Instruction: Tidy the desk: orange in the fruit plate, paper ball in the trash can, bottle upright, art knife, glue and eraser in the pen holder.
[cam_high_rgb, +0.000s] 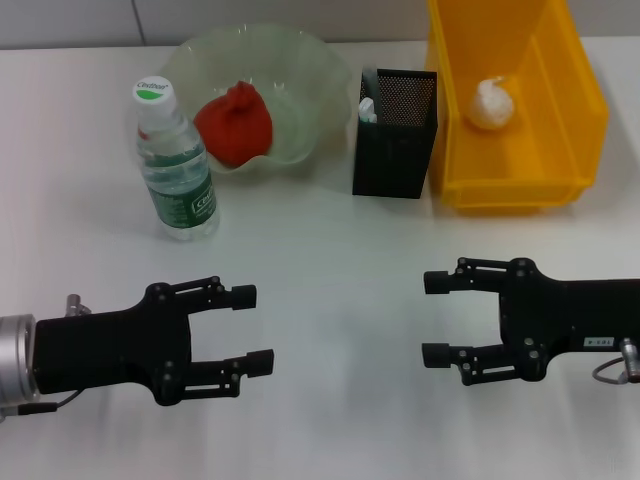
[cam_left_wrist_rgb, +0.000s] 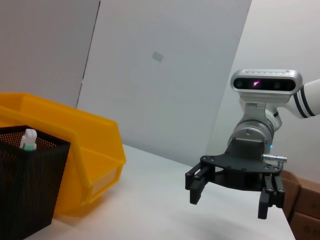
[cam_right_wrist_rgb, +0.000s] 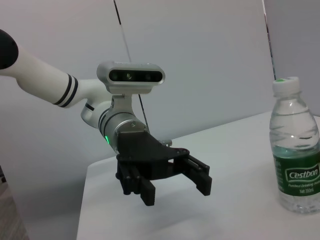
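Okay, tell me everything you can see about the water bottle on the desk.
The water bottle is clear plastic with a white cap marked in green and a green label reading Cestbon. It stands upright on the white desk, near the robot's left, just in front of the pale green fruit plate; whether they touch is unclear. It looks full of water. Neither gripper touches it.

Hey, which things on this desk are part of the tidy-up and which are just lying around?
Part of the job:
orange in fruit plate
paper ball in yellow trash bin
upright bottle
pen holder

Just lying about:
nothing visible
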